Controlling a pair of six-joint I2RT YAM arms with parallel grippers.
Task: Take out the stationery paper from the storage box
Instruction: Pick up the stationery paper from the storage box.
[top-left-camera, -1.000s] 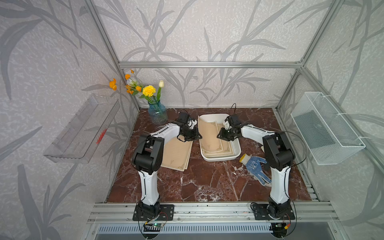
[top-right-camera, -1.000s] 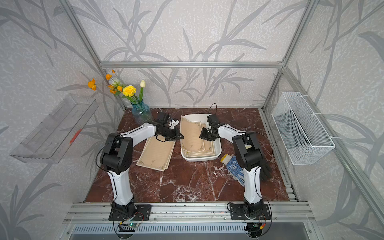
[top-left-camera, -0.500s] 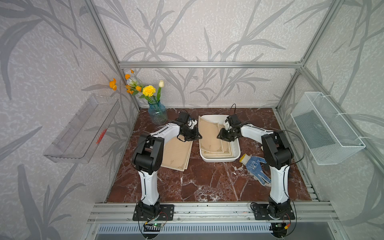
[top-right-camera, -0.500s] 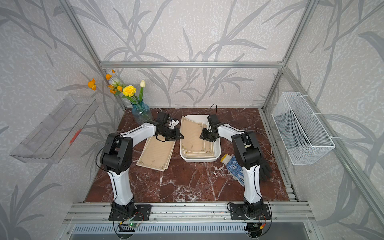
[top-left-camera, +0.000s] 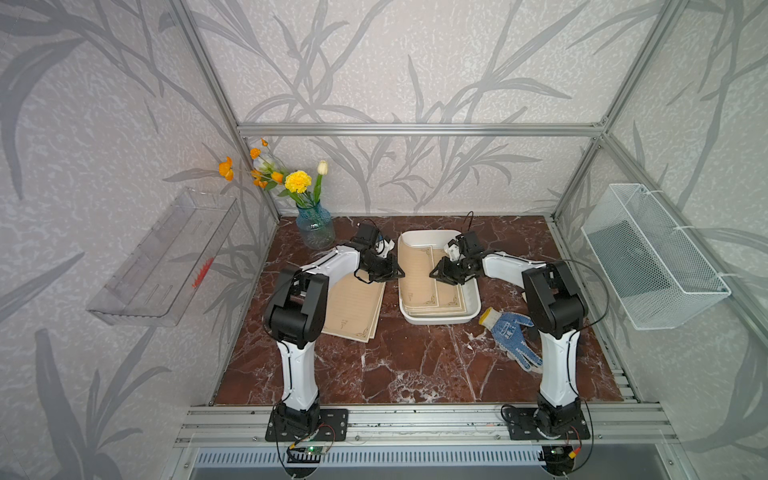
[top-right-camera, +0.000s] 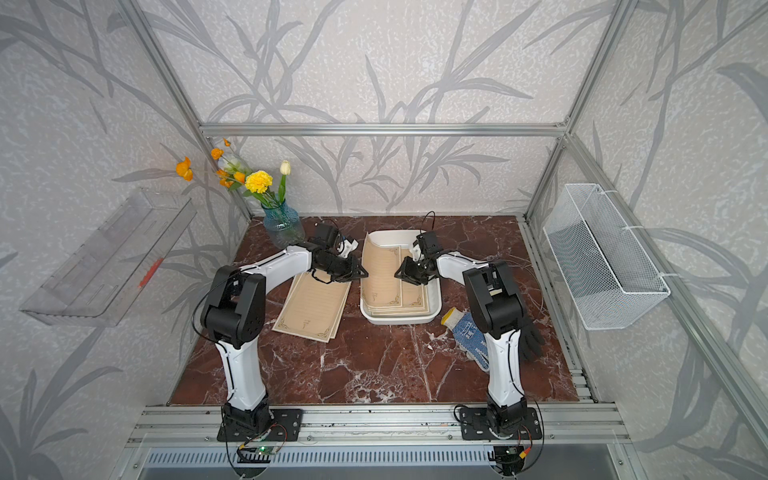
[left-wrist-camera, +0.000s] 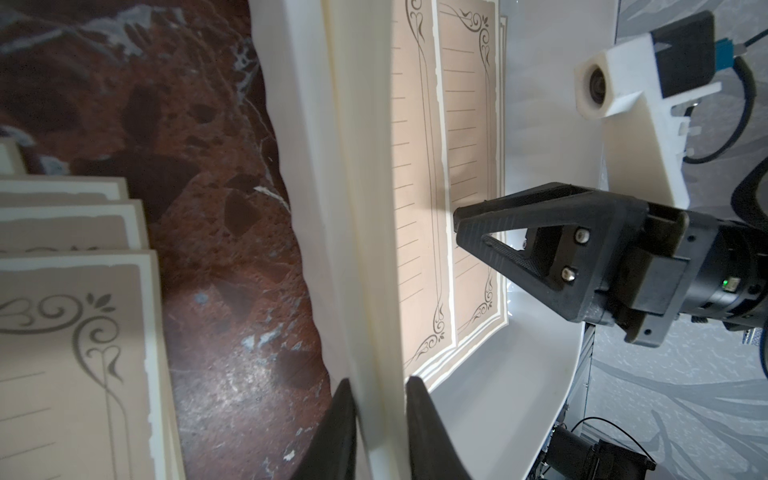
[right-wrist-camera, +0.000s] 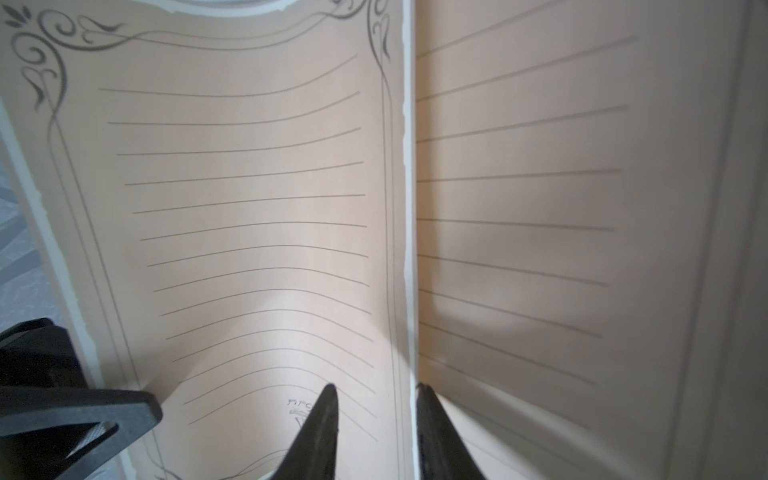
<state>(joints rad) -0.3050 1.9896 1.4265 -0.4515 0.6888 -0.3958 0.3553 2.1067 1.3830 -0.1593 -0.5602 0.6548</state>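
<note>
Mid-table, the storage box (top-left-camera: 436, 321) holds stationery paper (top-left-camera: 448, 293), its top sheet (top-left-camera: 411, 266) curled up against the box's left wall. There my left gripper (left-wrist-camera: 380, 386) straddles the raised edge; I cannot tell whether it pinches. My right gripper (right-wrist-camera: 376, 388) straddles the sheet's other edge, jaws parted.

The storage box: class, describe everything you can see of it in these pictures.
The storage box is a shallow, glossy white, plastic-looking tray with rounded corners and a flared rim. It sits flat on the red-brown marble table, toward the back middle. It holds a fanned stack of stationery paper; one sheet curls up over one side rim. A blue-dotted glove lies close by its near corner.
</note>
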